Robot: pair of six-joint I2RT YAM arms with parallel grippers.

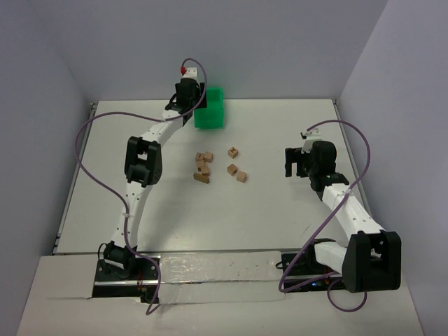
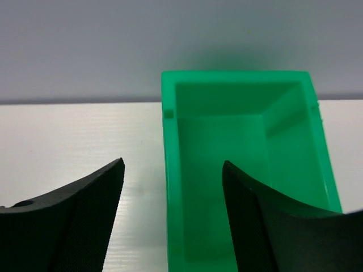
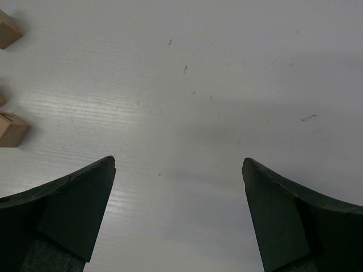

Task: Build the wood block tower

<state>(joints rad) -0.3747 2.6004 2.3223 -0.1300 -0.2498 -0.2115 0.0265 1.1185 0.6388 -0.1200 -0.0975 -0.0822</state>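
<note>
While your right gripper [image 3: 178,161] hangs spread wide over the table [image 3: 227,85], the wood blocks [image 1: 203,168] lie scattered off its left finger: small light-tan cubes, some w/ dark marks, one bunch plus three singles. Your left gripper [image 2: 173,164], also spread, straddles a wall of the green bin [image 2: 295,136], well apart from the blocks.

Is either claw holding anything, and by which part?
Nothing is held: left claw open, straddling a wall of the green bin; right claw open over the table.
</note>
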